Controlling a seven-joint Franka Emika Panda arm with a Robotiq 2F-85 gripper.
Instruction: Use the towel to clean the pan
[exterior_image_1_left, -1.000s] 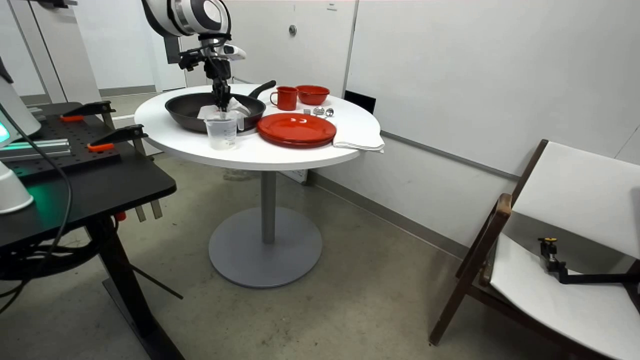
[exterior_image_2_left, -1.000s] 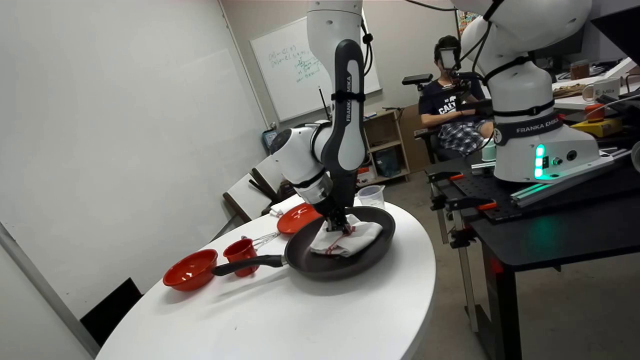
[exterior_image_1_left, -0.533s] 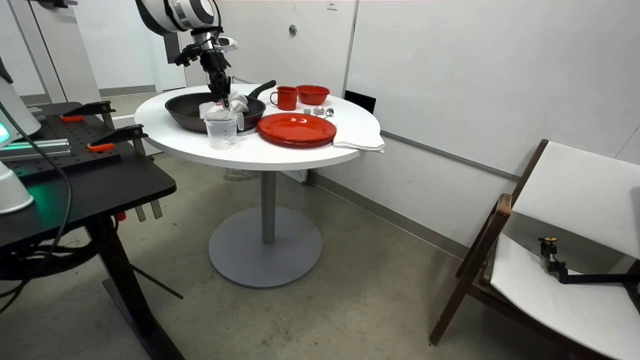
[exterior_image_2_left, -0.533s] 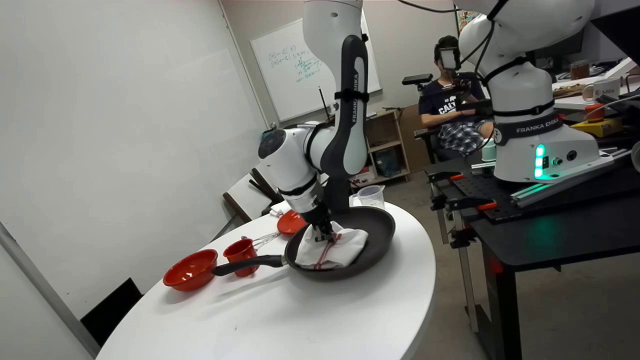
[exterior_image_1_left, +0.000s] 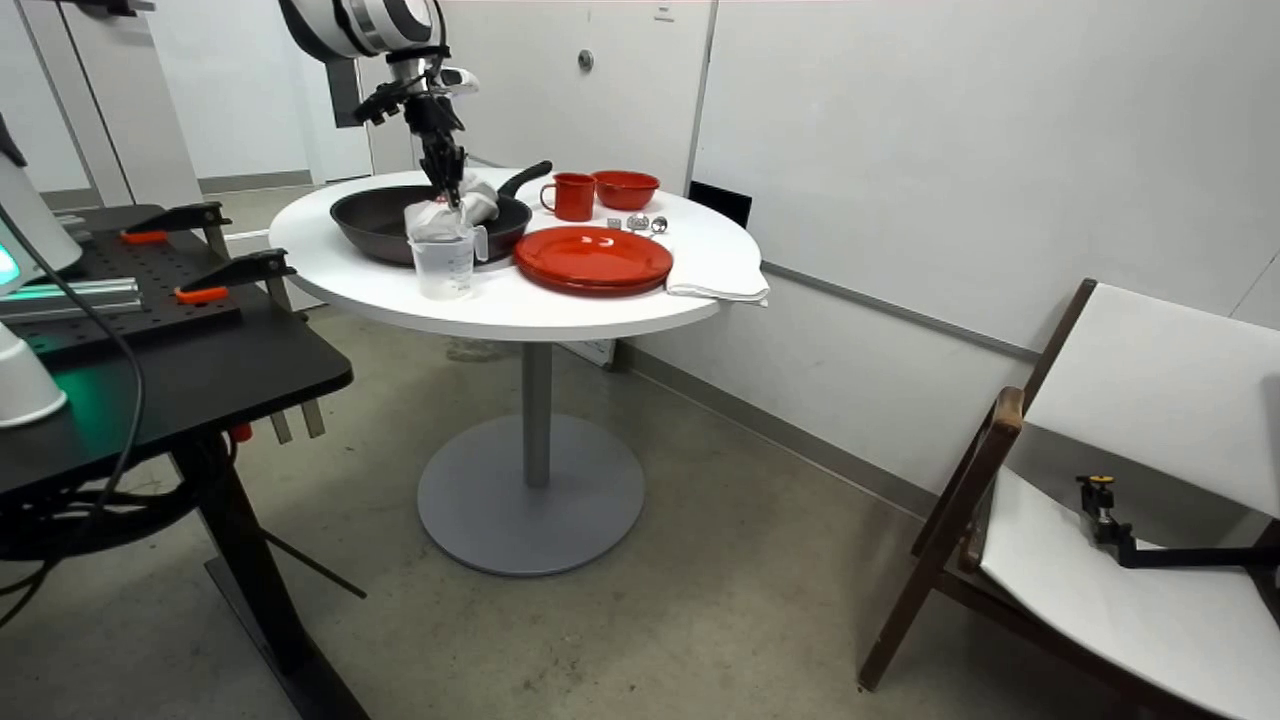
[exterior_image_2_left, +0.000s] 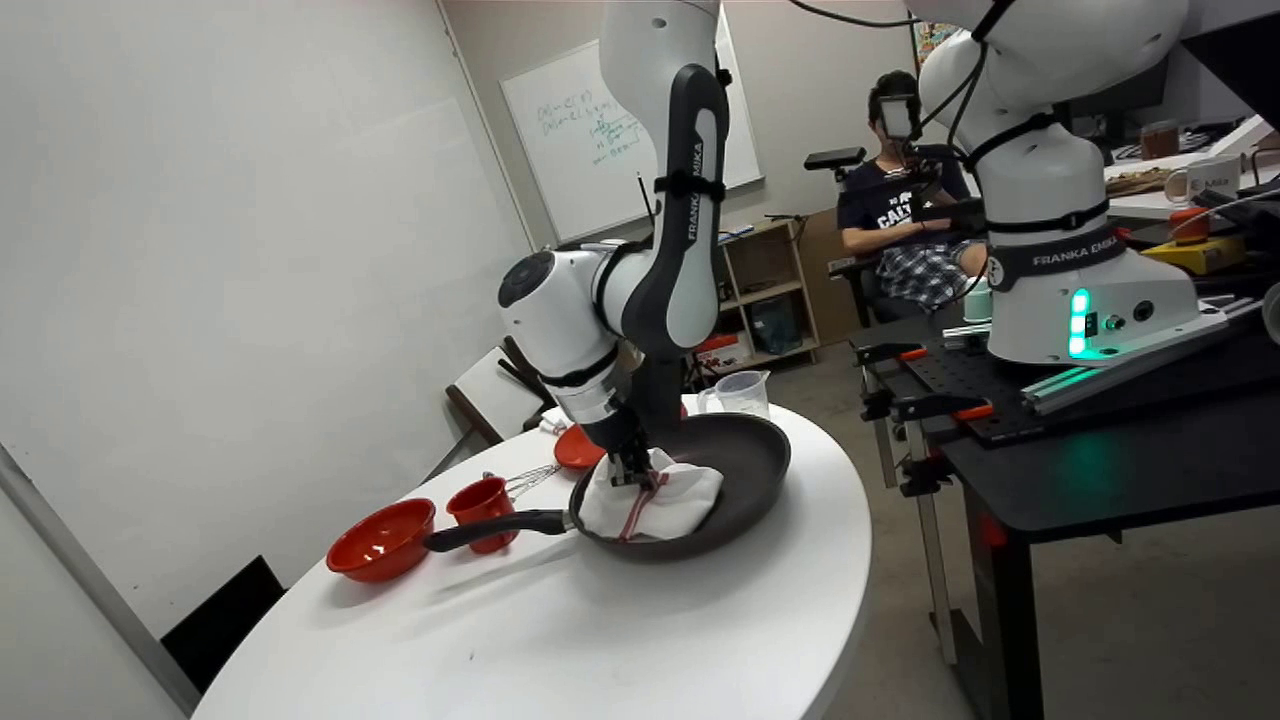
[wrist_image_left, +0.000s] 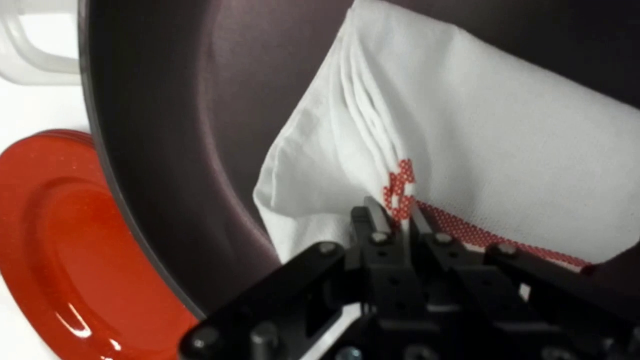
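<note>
The black frying pan (exterior_image_2_left: 755, 470) sits on the round white table, its long handle (exterior_image_2_left: 500, 528) out to one side. It also shows in an exterior view (exterior_image_1_left: 375, 222) and in the wrist view (wrist_image_left: 150, 100). A folded white towel with red stripes (exterior_image_2_left: 685, 500) lies inside the pan, near the handle side; the wrist view shows it too (wrist_image_left: 500, 125). My gripper (wrist_image_left: 397, 215) is shut on a pinched fold of this towel, with red-striped cloth between its fingertips. In both exterior views the gripper (exterior_image_1_left: 451, 195) (exterior_image_2_left: 632, 478) points down into the pan.
A clear measuring cup (exterior_image_1_left: 443, 268) stands beside the pan. Stacked red plates (exterior_image_1_left: 592, 257) sit close to the pan's rim. A red mug (exterior_image_2_left: 482, 505) and red bowl (exterior_image_2_left: 381, 541) stand near the handle. A whisk (exterior_image_2_left: 530, 480) and another white cloth (exterior_image_1_left: 715, 282) lie on the table.
The gripper has slid the towel across the pan from its middle toward the handle side. It moved more in the first half second than since. The pan stayed in place.
</note>
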